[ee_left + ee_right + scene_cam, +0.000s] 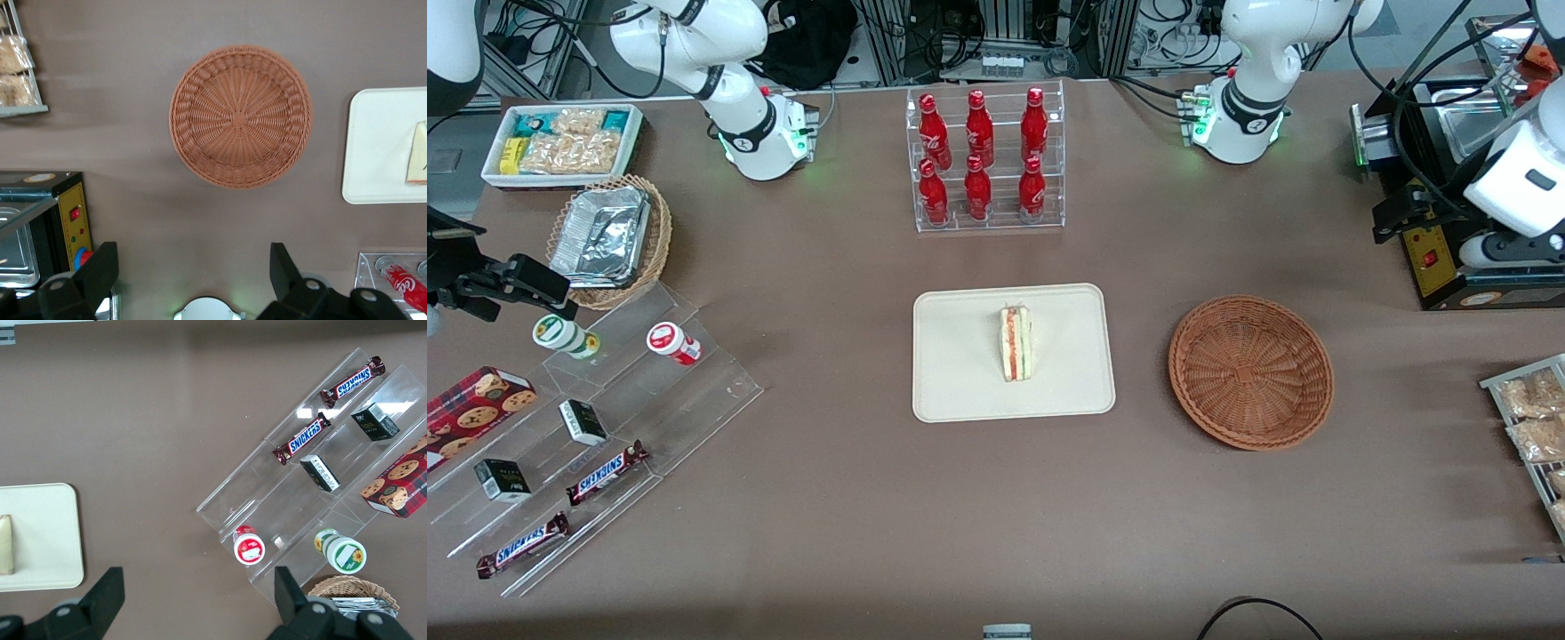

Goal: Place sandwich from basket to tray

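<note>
My claw [193, 277] hangs open and empty high above the basket [1251, 371]; the sandwich [1015, 343] stands on the tray [960, 391], apart from the basket.

sandwich [1015, 344] on tray [960, 391]; basket [1251, 371] beside tray, toward working arm's end | claw [193, 273] above table, fingers spread

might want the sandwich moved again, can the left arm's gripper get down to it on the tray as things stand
Probably yes. The triangular white-bread sandwich stands alone on the flat cream-beige tray, with nothing over or against it. The left gripper is open, raised above the table near the empty reddish-brown wicker basket.
</note>
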Robot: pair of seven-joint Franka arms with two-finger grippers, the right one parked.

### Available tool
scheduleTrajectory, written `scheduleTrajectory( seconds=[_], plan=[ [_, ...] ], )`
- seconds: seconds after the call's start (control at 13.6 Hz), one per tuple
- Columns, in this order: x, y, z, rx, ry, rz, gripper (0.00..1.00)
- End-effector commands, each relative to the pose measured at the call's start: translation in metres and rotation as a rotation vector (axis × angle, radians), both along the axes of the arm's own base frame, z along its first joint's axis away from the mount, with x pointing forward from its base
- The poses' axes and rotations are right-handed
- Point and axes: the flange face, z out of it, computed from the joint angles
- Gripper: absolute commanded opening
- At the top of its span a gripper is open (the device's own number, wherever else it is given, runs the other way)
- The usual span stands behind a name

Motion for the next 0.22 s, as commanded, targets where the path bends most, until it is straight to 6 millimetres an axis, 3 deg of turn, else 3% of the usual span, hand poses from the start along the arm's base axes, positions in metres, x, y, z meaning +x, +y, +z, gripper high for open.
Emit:
scheduleTrajectory(
  seconds=[0.0, 0.15],
  plan=[
    [0.0067, 0.0024, 0.0093, -0.011, -0.016, 0.000, 1.00],
    [0.0073, 0.0027, 0.0094, -0.010, -0.018, -0.002, 1.00]
  ],
)
